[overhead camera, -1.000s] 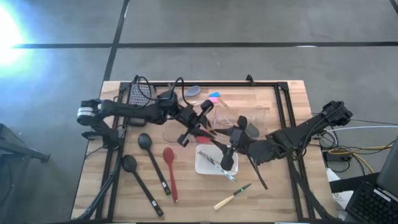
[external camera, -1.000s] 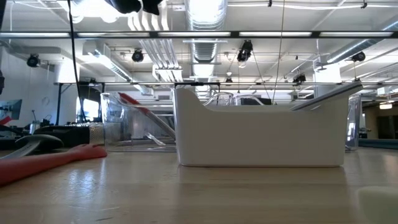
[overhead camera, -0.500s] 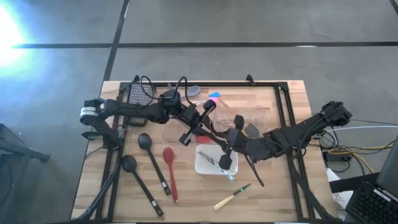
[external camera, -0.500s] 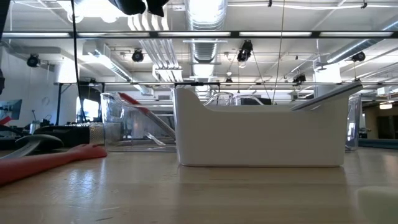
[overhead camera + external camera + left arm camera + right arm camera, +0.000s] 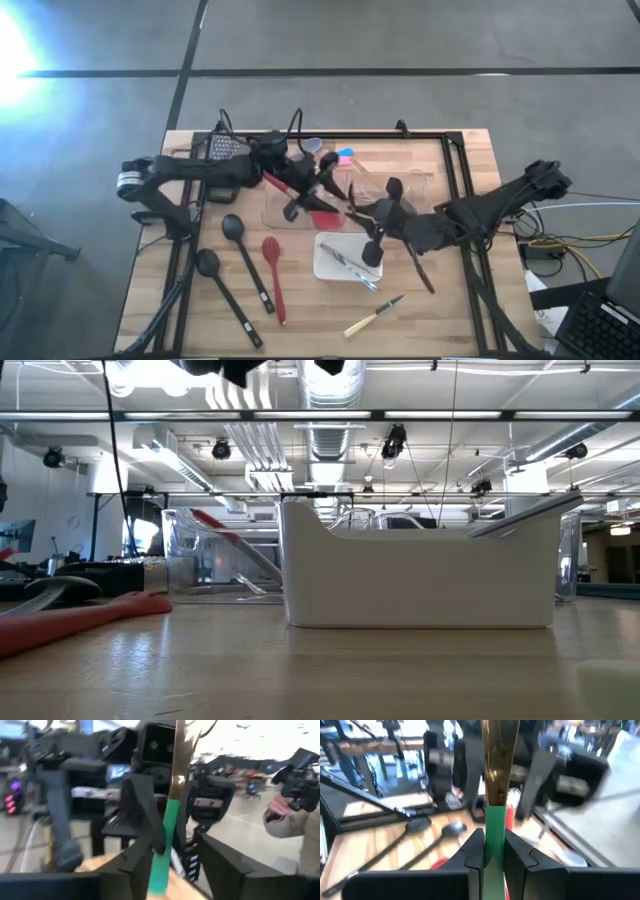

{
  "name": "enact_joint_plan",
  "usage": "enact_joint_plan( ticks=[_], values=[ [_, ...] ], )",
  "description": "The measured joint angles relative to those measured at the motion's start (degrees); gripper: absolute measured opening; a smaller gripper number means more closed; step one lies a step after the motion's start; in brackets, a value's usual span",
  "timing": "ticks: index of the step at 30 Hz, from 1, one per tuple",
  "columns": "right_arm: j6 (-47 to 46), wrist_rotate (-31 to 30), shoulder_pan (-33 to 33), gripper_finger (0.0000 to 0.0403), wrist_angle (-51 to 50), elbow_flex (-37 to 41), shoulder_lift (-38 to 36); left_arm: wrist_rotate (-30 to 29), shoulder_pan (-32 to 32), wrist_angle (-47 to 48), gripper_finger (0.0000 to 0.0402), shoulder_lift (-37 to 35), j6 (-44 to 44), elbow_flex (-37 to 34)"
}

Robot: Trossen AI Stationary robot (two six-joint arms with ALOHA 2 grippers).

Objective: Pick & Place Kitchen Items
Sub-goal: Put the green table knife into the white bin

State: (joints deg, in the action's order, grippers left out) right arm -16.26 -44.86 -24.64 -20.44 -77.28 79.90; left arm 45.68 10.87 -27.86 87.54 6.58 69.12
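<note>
The right gripper (image 5: pixel 494 845) was over the middle of the table (image 5: pixel 440 310), and its fingers were clenched on the green handle of a slim utensil (image 5: pixel 500 760) with a golden-brown blade, which stood upright in the air. The left gripper (image 5: pixel 172 852) faced it from the left. Its fingers stood apart on both sides of the same green handle and did not squeeze it. Below the grippers, a red spatula (image 5: pixel 300 200) lay in a clear bin (image 5: pixel 270 212). A white tray (image 5: pixel 325 268) with metal pieces in it was just near of the bin. Two black ladles (image 5: pixel 232 228), a red spoon (image 5: pixel 272 250) and a small knife (image 5: pixel 375 315) lay on the near part of the table.
</note>
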Motion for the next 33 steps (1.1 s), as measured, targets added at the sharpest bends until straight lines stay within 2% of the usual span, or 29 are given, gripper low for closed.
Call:
enact_joint_plan(
  ticks=[3,5,9,11,13,21,33],
  values=[
    [-6.06,0.32,0.07,0.0033,-8.79,-1.42,-0.73,-0.49,3.08,11.65,0.0197,-4.43,-1.46,0.00],
    [-10.20,3.28,0.71,0.0033,-14.15,-2.31,-1.02,-3.10,4.91,19.99,0.0205,-7.81,-3.58,0.00],
    [-17.69,12.34,3.70,0.0033,-20.78,-3.67,-0.52,-14.80,6.81,33.64,0.0207,-14.37,-10.33,0.00],
    [-19.52,16.97,5.60,0.0033,-22.65,-4.18,0.63,-20.71,6.81,37.43,0.0204,-17.12,-13.16,0.00],
    [-20.13,21.48,7.54,0.0033,-24.10,-4.43,2.15,-24.13,6.80,39.74,0.0203,-19.49,-14.87,-0.02],
    [-23.04,43.31,12.08,0.0033,-31.56,-7.52,9.70,-26.30,6.80,42.85,0.0204,-24.79,-15.51,-0.02],
    [-30.13,64.63,11.97,0.0033,-44.34,-13.10,20.38,-26.41,6.80,47.11,0.0204,-24.73,-15.59,-0.20]
  ],
)
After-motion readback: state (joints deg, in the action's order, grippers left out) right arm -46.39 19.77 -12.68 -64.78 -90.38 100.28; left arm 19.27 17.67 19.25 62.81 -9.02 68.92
